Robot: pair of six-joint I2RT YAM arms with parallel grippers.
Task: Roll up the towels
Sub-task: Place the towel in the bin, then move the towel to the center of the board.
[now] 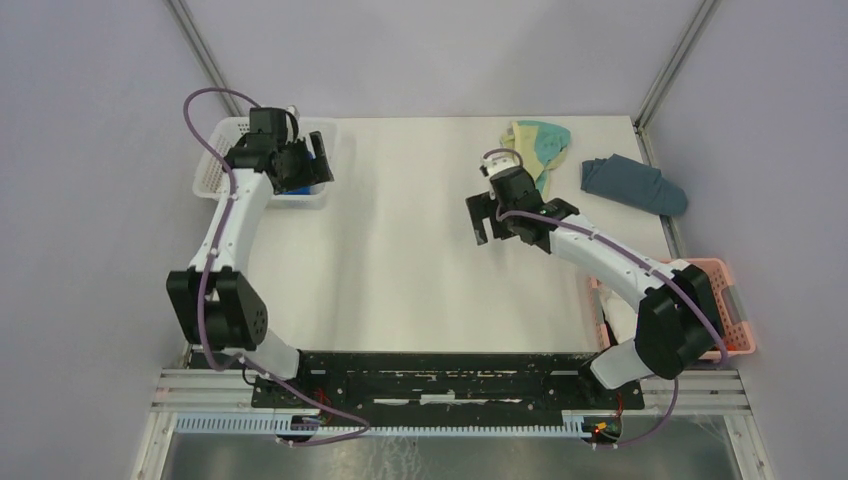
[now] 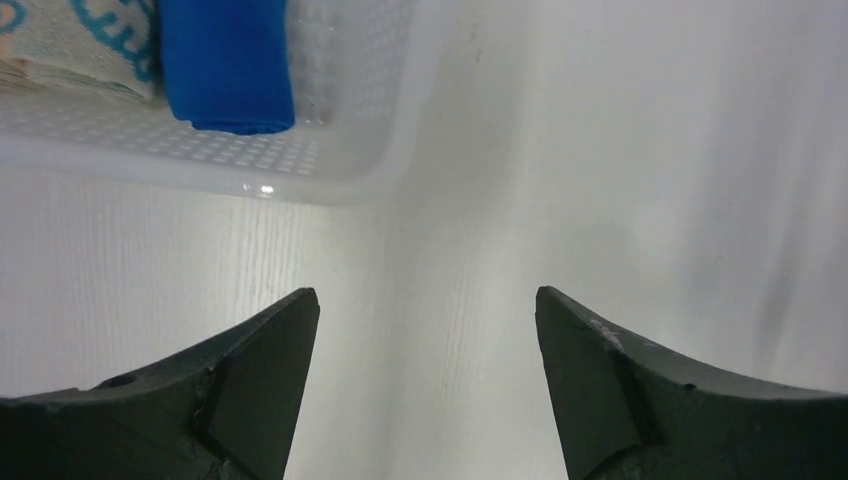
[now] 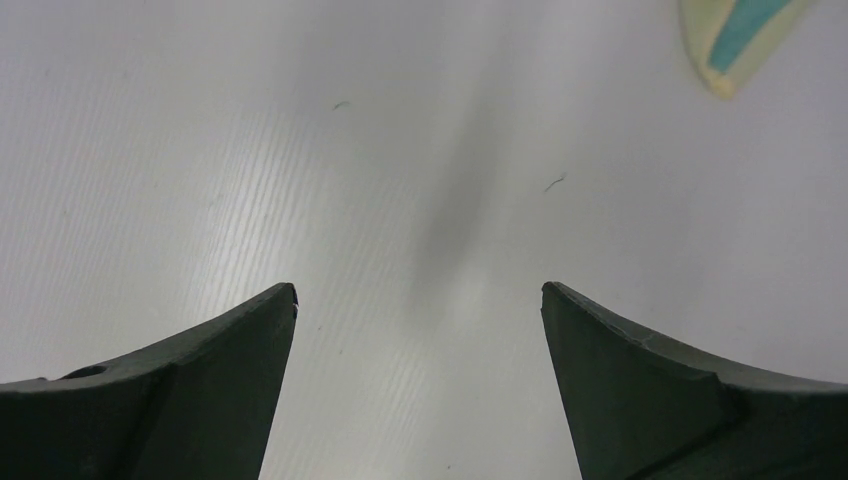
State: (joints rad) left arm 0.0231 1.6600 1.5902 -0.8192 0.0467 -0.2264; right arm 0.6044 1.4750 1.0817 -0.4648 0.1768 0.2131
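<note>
**Item 1.** Solid royal blue cloth towel [image 2: 225, 65]: rolled, lying inside a white perforated plastic basket [image 2: 200, 175] at the table's far left. A cream cloth with teal loop print [image 2: 70, 40] lies against it.

**Item 2.** Pale yellow cloth towel with teal-green patches [image 1: 540, 145]: a crumpled, unrolled heap at the far right of the white table [image 1: 400, 250]. A dull slate grey-blue cloth [image 1: 635, 185] lies near it, apart.

**Item 3.** Left gripper [image 2: 425, 300]: fingers spread wide and empty, hovering by the basket's rim.

**Item 4.** Right gripper [image 3: 420, 290]: fingers spread wide and empty, over bare table near the yellow towel.

**Hazards, as judged.**
- A pinch into the bunched heap may catch several layers, so the towel drags as a lump rather than spreading flat.
- A grasp on one corner only could give a skewed, loose roll.
- A wide reach might snag the grey-blue cloth.
- The left arm could nudge the basket and disturb the finished roll.
</note>
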